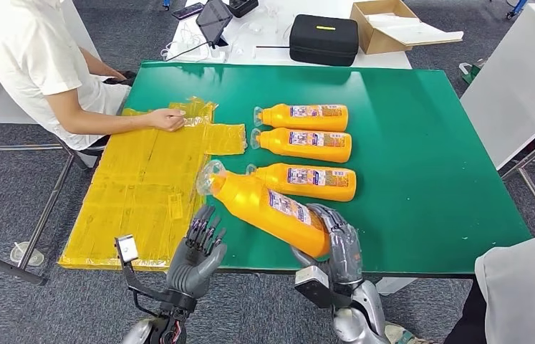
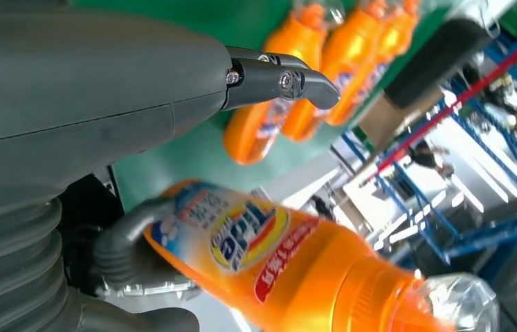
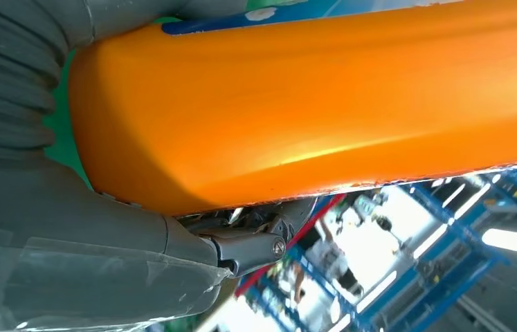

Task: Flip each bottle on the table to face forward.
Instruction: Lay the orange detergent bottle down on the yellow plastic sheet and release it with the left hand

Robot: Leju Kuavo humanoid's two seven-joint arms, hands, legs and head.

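Bottle, orange, held in right hand by its base, tilted over table front edge; base partly hidden by fingers. Left hand just beside, fingers spread, holding nothing. Three more bottles lie in a row on green table. Yellow plastic sheet at left, a person's hand on it. Black case & cardboard box behind; contents can't tell.

Right hand at 5 o'clock in head view, wrapped around base end of bottle, thumb and fingers on opposite sides, forearm rising from lower edge. Left hand at 7 o'clock, holding nothing, fingers apart and pointing toward 12, just beside bottle's neck end. Both wrists bent upward.
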